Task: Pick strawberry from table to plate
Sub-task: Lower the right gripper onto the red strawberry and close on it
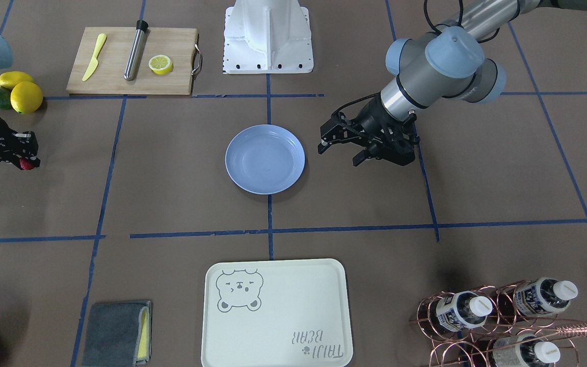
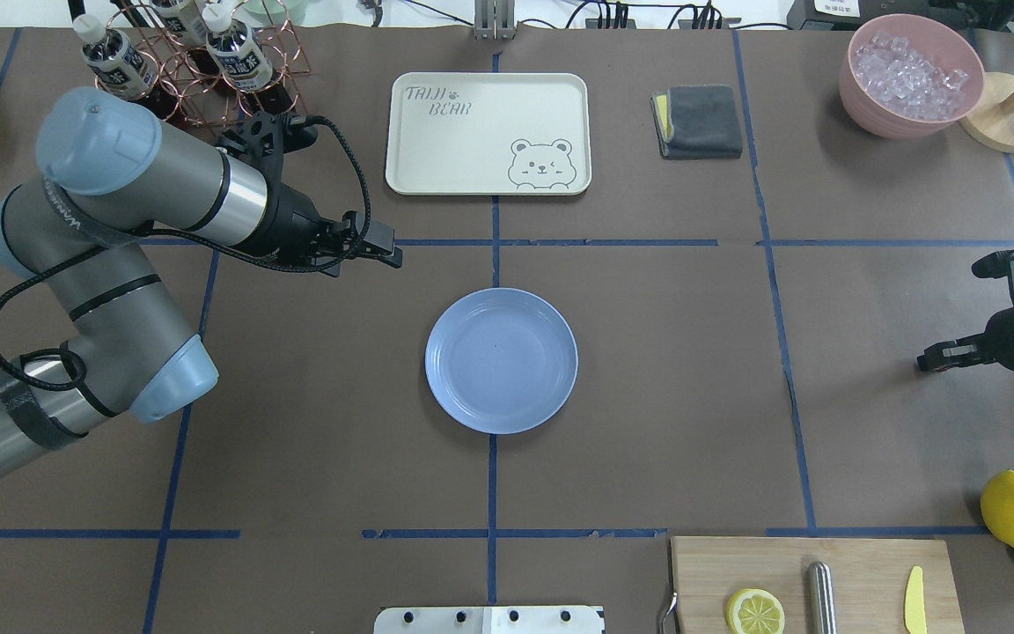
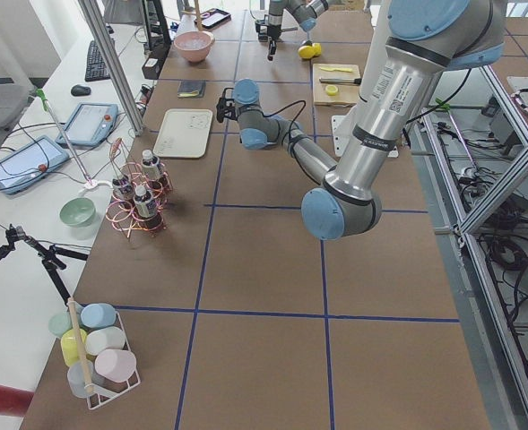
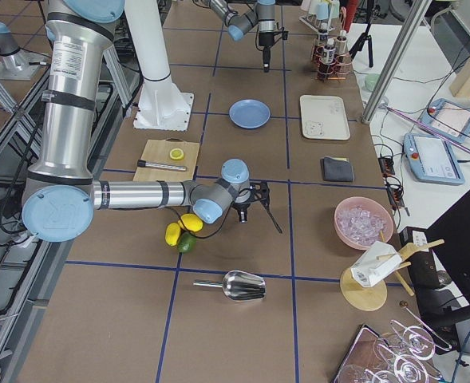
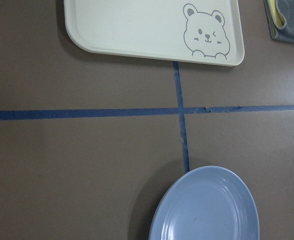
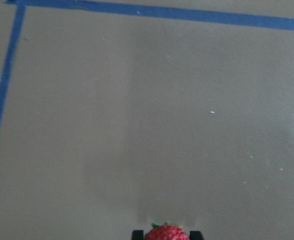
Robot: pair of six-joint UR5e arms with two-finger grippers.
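Note:
The strawberry (image 1: 27,164) is a small red berry held at the tip of my right gripper (image 1: 24,159), which is shut on it near the table's right side. In the right wrist view the strawberry (image 6: 167,232) sits between two dark fingertips (image 6: 137,234) above the brown table (image 6: 147,110). The light-blue plate (image 1: 265,159) lies empty at the table's middle, well apart from that gripper. My left gripper (image 1: 340,154) hovers open beside the plate with nothing in it. The left wrist view shows the plate (image 5: 206,207) at its lower edge.
A cutting board (image 1: 130,60) holds a half lemon, a yellow knife and a metal rod. Lemons (image 1: 24,96) lie close behind the right gripper. A cream bear tray (image 1: 275,313), a grey cloth (image 1: 116,332), a bottle rack (image 1: 502,318) and a pink ice bowl (image 2: 910,72) line the far side.

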